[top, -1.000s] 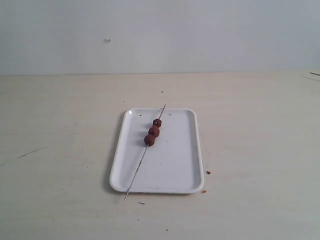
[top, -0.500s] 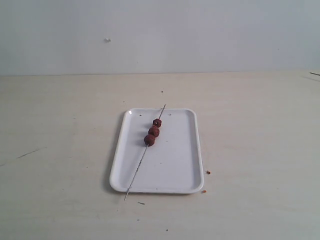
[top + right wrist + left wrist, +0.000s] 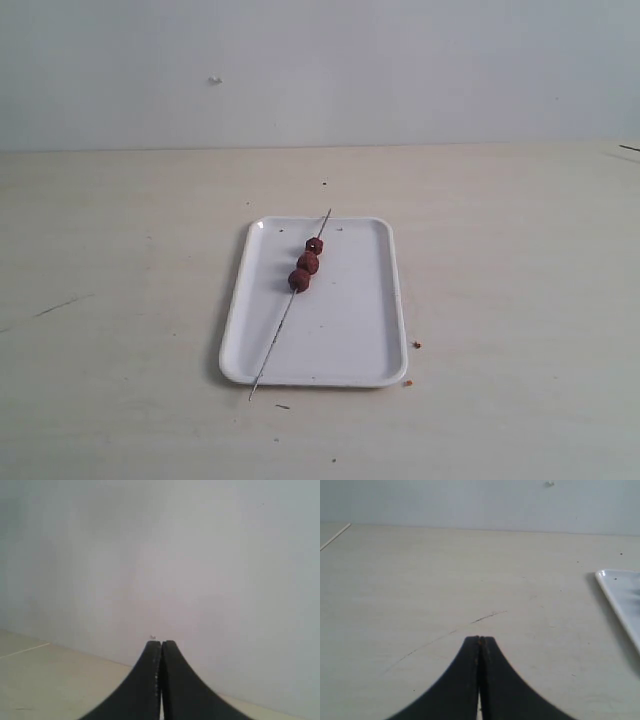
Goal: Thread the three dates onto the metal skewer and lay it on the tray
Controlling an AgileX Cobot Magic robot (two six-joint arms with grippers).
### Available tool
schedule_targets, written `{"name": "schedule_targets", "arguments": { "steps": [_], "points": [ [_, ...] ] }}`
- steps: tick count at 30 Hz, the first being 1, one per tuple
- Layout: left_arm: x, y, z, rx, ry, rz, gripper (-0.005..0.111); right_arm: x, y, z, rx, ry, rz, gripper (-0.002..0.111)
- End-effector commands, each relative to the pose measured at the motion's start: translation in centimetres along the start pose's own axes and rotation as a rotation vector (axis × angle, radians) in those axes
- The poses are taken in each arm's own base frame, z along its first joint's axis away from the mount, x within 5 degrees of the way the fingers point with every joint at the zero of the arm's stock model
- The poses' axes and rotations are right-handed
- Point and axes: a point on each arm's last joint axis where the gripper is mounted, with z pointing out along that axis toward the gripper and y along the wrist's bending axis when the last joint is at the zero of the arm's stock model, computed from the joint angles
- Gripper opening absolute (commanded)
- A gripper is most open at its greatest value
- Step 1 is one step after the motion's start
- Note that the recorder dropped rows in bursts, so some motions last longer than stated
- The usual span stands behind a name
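A: Where are the 3 dates [image 3: 307,263]?
B: Threaded on the skewer [image 3: 274,340], laid diagonally on the tray [image 3: 350,320], mid-frame.
A: Anything gripped?
B: Nothing; left gripper [image 3: 480,641] and right gripper [image 3: 161,645] are pressed closed.

Soft even light; slight blur

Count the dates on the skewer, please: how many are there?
3, threaded in a row on the skewer lying across the tray: the far date, the middle date, the near date. None seems hidden.
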Motion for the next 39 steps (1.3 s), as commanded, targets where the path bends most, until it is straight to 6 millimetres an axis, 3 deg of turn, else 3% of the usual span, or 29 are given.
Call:
{"name": "schedule_targets", "arguments": {
  "steps": [1,6,9,11,18,33,39],
  "points": [
    [0.0,0.0,0.0,0.001,-0.013,-0.007,0.0,0.1,-0.2,-0.1,0.022,0.004,-0.05,0.0],
    [0.0,0.0,0.0,0.001,-0.013,-0.007,0.0,0.5,-1.8,-0.2,0.205,0.036,-0.023,0.0],
    [0.0,0.0,0.0,0.001,-0.013,-0.007,0.0,1.2,-2.7,-0.5,0.298,0.133,-0.084,0.0],
    [0.0,0.0,0.0,0.001,-0.013,-0.007,0.0,1.7,-3.1,-0.7,0.356,0.169,0.016,0.0],
    [0.0,0.0,0.0,0.001,-0.013,-0.007,0.0,3.1,-4.0,-1.6,0.509,0.345,0.005,0.0],
    [0.0,0.0,0.0,0.001,-0.013,-0.007,0.0,6.5,-4.2,-2.0,0.53,0.473,-0.055,0.0],
    [0.0,0.0,0.0,0.001,-0.013,-0.007,0.0,7.5,-4.1,-2.2,0.525,0.497,-0.003,0.0]
  ]
}}
